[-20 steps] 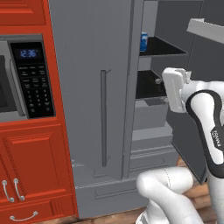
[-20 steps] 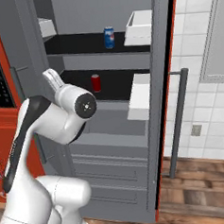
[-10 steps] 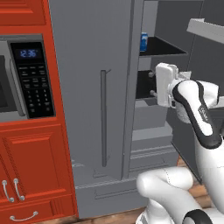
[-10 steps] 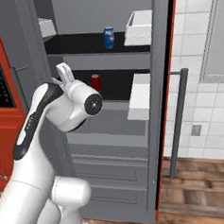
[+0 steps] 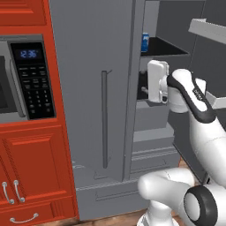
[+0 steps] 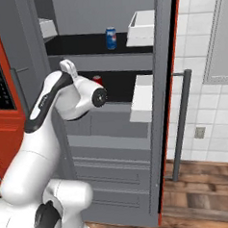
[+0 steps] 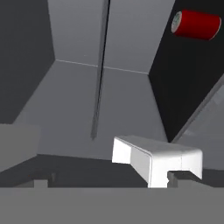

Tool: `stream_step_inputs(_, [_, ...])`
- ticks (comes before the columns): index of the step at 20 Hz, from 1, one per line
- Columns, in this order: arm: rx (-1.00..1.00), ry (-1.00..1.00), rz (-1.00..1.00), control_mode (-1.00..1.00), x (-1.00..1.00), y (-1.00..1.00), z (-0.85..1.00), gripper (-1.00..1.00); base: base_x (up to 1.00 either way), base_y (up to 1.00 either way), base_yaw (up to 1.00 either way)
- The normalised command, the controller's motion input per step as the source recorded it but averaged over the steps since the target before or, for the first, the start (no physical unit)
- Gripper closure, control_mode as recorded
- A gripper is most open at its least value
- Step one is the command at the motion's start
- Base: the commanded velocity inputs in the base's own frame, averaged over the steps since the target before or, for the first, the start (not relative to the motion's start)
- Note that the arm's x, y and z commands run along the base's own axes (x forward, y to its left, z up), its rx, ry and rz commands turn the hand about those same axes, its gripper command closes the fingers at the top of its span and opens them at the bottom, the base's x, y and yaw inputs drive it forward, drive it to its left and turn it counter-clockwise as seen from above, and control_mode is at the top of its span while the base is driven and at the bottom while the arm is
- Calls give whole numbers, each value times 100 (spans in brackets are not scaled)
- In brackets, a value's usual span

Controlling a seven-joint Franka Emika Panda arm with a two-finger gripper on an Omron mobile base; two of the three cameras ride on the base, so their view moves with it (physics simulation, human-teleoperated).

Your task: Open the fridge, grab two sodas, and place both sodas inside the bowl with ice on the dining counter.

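Two sodas remain on black shelves, red can (image 6: 98,80) and blue can (image 6: 111,38); the fridge (image 6: 112,135) stands open, the gripper (image 5: 142,88) spread wide, empty.

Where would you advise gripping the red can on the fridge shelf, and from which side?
Grip the red can across its round side wall at mid-height, coming in from the open front of the fridge. It stands upright on the black shelf with clear shelf around it, so a level approach looks safest.
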Motion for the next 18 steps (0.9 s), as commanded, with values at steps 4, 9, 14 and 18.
stream_step_inputs(4, [4, 1, 18, -100, 20, 53, 0, -100, 0, 0, 0])
stream_step_inputs(9, [3, 1, 18, -100, 12, 51, 0, -100, 0, 0, 0])
stream_step_inputs(14, [0, 0, 18, -100, -4, 49, 0, -100, 0, 0, 0])
stream_step_inputs(18, [0, 0, 19, -100, -40, 48, 0, -100, 0, 0, 0])
